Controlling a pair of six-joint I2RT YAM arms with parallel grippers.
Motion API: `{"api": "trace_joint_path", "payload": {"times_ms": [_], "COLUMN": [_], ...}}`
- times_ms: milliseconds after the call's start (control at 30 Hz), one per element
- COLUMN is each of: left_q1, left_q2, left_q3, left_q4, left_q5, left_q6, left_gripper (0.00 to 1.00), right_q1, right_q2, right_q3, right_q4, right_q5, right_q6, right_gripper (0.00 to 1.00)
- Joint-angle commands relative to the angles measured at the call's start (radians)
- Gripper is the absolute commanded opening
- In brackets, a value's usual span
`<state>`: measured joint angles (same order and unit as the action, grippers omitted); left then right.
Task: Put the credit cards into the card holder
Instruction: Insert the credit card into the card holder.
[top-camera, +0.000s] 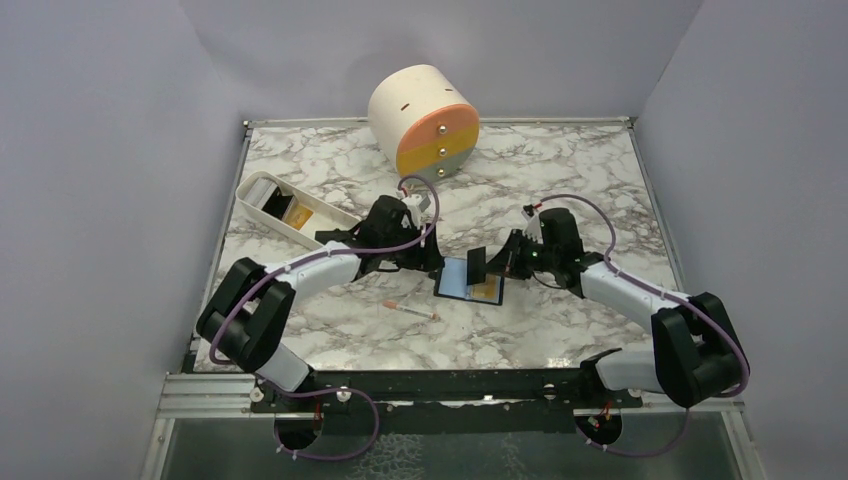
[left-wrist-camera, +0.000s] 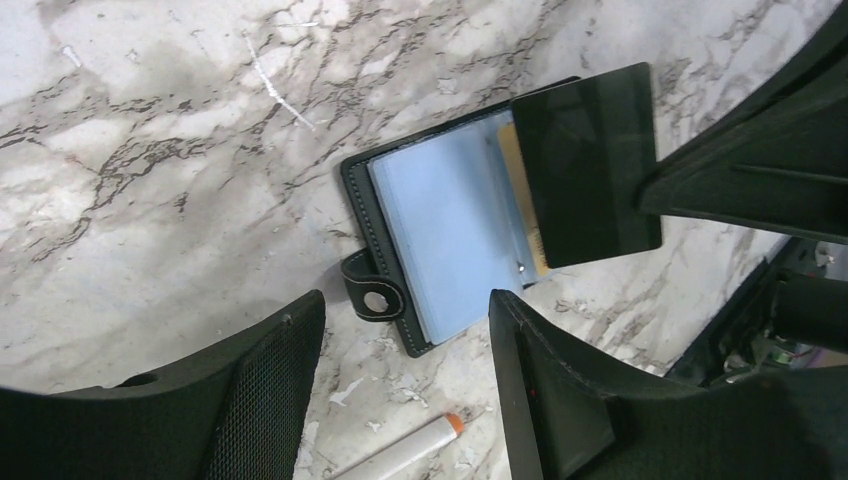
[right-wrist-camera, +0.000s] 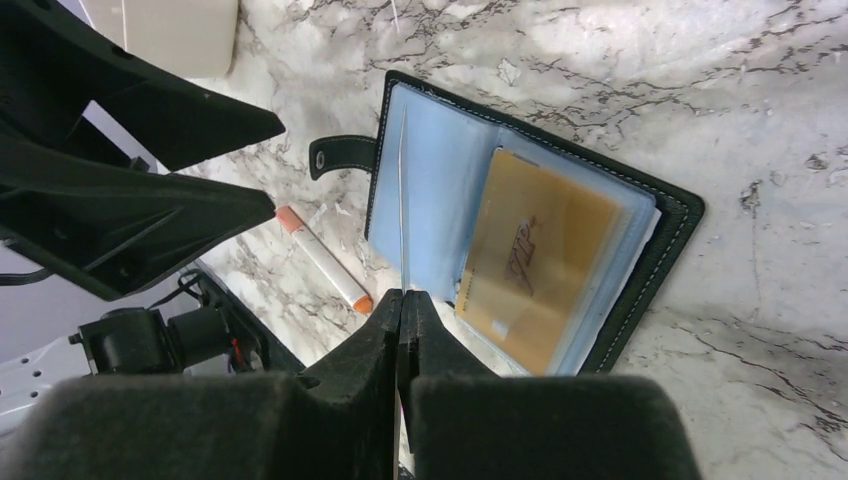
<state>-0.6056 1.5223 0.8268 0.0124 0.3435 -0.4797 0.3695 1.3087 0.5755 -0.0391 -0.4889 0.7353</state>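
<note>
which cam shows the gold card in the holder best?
Right wrist: the gold card lies face up in the open card holder, nearly all of it visible, its script readable. Left wrist shows only a thin strip of it, the rest hidden behind the dark card. Top external shows just a small orange patch.

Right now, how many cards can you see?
2. A gold card sits in the open card holder; a dark card is pinched in the right fingers over it. The white tray may hide more, too small to tell.
</note>
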Motion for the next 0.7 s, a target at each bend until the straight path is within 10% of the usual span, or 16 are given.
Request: {"api": "trace_joint_path", "payload": {"times_ms": [0, 667], "left_q1": [-0.011, -0.029], "left_q2": [0.037, 0.159], "left_q3": [0.021, 0.018], "left_q4": [-0.006, 0.033], "left_q5": [-0.070, -0.016], "left_q6": [0.036, 0.009], "left_gripper": [0.63, 0.50], "right_q1": [-0.038, -0.081], "right_q2": [0.014, 0.120], "right_q3": [-0.010, -0.110], "right_q4": [-0.011, 0.172], "right_q5": [-0.073, -0.238], "right_q6": [-0.063, 0.034], "right_gripper": [0.01, 0.01]}}
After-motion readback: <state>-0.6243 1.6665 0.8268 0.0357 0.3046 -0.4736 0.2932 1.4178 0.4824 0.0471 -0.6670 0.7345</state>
